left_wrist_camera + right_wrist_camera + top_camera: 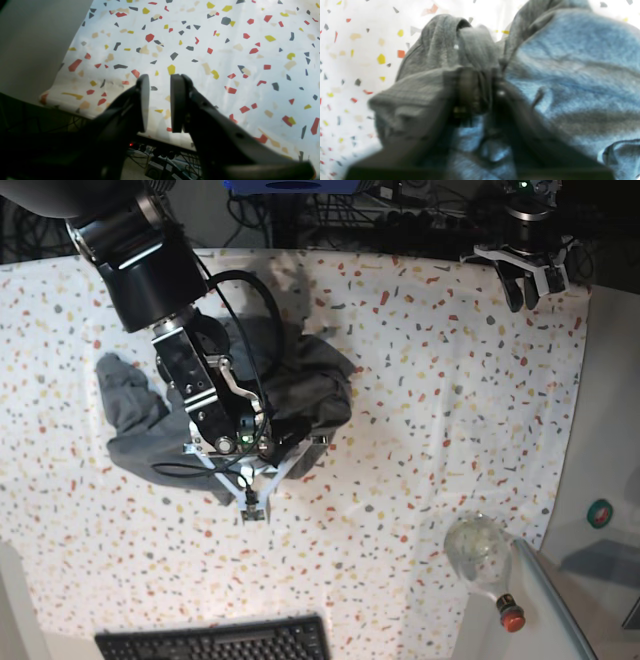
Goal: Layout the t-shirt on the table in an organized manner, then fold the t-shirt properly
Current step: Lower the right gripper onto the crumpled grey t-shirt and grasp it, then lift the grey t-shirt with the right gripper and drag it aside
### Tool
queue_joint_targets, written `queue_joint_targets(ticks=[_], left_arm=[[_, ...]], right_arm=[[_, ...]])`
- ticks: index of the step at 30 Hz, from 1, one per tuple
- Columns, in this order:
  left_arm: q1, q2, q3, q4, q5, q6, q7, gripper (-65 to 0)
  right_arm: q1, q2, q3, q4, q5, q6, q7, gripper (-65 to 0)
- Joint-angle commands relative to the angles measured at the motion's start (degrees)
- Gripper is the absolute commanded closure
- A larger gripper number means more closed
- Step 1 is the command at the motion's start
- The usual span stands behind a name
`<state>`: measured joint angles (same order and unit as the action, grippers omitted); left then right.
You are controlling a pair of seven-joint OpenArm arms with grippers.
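The grey t-shirt (300, 385) lies crumpled in a heap left of the middle of the speckled table (420, 410). My right gripper (252, 505) hangs over the heap's near edge. The blurred right wrist view shows this gripper (480, 92) shut on a bunched fold of the t-shirt (570, 75), with cloth humped up on both sides of the fingers. At the table's far right corner, well away from the shirt, sits my left gripper (530, 280). Its pads (178, 102) stand a little apart, so the left gripper (160, 102) is open with nothing between them, above bare table (225, 50).
A clear bottle with a red cap (485, 565) lies at the near right corner, partly on a plain white ledge (600, 430). A black keyboard (215, 640) sits along the near edge. Cables and equipment (400, 210) line the far edge.
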<state>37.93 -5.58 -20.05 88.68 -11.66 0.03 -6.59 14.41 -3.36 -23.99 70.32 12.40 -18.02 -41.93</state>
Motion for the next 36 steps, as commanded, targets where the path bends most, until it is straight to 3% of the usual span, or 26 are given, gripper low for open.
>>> queue_joint_targets(ticks=[1, 6, 9, 14, 19, 24, 27, 31, 34, 36], left_arm=[[0.44, -0.35, -0.03, 0.68, 0.01, 0.27, -1.28, -14.3], [-0.09, -0.44, 2.08, 0.68, 0.1, 0.27, -1.28, -14.2], [-1.93, -0.79, 6.82, 0.77, 0.1, 0.27, -1.28, -14.0], [-5.89, -0.79, 16.67, 0.77, 0.19, 0.27, -1.28, 0.0], [-10.99, -1.93, 27.57, 0.41, 0.19, 0.27, -1.19, 0.0], [-19.16, -1.93, 37.86, -3.45, 0.1, 0.45, -1.19, 0.0], [-24.44, -0.53, 41.99, -7.5, 0.1, 0.54, -1.19, 0.0], [-31.3, 2.55, 45.06, -17.08, 0.1, 0.54, -1.19, 0.0], [-34.72, 3.96, 43.57, -24.82, 0.01, 0.71, -1.19, 0.0], [-35.95, 3.96, 40.49, -27.63, 0.01, 2.82, -1.19, 0.0]], right_arm=[[0.93, -0.56, 0.38, 2.86, -0.23, 0.04, 1.1, 0.0], [-1.8, 0.06, -0.06, 14.38, -0.23, 0.04, 1.01, 0.0], [-2.24, 2.43, -0.06, 20.8, -0.32, 0.04, 1.01, 0.0], [-1.89, 7.88, 0.47, 29.94, -0.32, 0.04, 1.19, 0.0], [-0.66, 14.04, 1.7, 35.13, -0.4, 0.04, 1.45, 0.0], [-1.18, 15.97, 8.12, 36.71, -0.4, 0.04, 1.45, 0.0], [-1.62, 17.55, 8.3, 36.71, -0.4, 0.04, 1.45, 0.0], [-1.18, 19.31, 8.74, 36.71, -0.4, 0.04, 1.62, 0.0], [-0.04, 21.77, 9.88, 36.36, -0.4, 0.04, 2.94, 0.0], [0.13, 23.18, 12.25, 35.83, -0.4, 0.04, 3.12, 0.0]])
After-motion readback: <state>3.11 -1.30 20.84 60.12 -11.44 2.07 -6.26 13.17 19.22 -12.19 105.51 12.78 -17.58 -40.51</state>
